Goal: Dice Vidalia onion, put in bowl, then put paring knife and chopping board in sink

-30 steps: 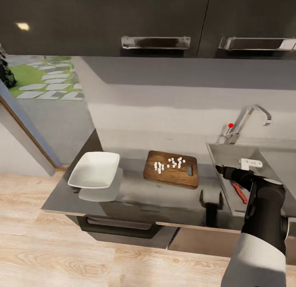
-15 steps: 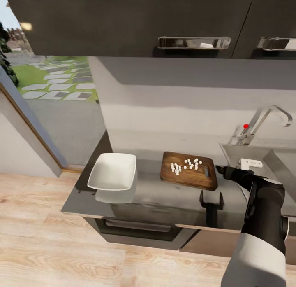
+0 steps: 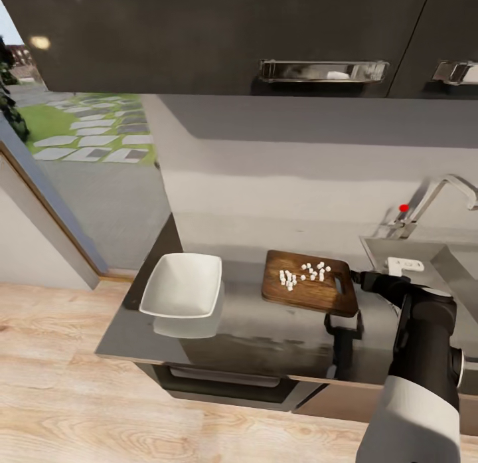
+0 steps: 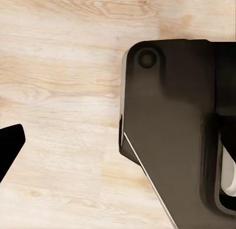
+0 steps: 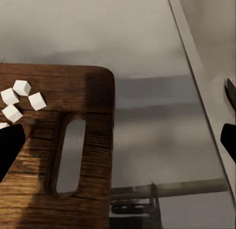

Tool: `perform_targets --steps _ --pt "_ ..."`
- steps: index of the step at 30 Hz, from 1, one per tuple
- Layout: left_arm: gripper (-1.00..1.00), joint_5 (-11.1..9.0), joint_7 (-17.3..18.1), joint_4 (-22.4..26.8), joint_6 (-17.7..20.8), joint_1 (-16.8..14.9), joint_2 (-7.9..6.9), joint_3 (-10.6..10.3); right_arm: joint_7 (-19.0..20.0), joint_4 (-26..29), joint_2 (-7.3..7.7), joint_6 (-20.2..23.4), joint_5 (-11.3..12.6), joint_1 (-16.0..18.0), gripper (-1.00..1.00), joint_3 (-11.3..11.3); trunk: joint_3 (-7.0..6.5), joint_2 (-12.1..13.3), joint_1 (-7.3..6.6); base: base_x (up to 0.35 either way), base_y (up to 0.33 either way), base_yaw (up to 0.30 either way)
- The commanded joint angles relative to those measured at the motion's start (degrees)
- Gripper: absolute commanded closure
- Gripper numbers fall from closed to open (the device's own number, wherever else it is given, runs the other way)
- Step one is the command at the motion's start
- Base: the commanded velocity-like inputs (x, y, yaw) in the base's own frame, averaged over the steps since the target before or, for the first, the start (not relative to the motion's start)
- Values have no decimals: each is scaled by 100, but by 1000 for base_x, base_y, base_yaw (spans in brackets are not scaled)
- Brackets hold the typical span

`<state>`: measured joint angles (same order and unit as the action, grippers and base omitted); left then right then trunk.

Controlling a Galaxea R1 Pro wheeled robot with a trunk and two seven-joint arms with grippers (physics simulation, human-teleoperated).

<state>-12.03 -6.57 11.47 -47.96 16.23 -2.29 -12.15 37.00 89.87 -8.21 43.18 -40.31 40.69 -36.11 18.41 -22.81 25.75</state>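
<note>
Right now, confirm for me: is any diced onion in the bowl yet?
No. The bowl is bare white inside, and the diced onion lies on the chopping board.

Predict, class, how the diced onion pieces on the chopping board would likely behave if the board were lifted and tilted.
The diced onion lies as loose separate cubes, so it would probably slide and scatter. The chopping board looks flat and rimless, so nothing would likely stop them. Being tiny, they seem light.
</note>
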Motion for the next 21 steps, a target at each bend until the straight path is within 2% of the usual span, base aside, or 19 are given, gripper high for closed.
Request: perform_targets --steps 1,14,21 --pt "-100 -19 -46 14 -2 3 -6 -50 60 7 -15 6 -84 9 -100 -10 9 -11 4 2 183 0" --pt "-100 -19 -46 14 -2 3 -9 -50 55 -21 -40 7 -126 9 -100 -10 9 -11 4 0 49 0" --pt "-100 -19 -46 6 -2 3 9 -50 53 -22 -43 7 -134 9 -100 -1 9 -11 4 29 -150 0"
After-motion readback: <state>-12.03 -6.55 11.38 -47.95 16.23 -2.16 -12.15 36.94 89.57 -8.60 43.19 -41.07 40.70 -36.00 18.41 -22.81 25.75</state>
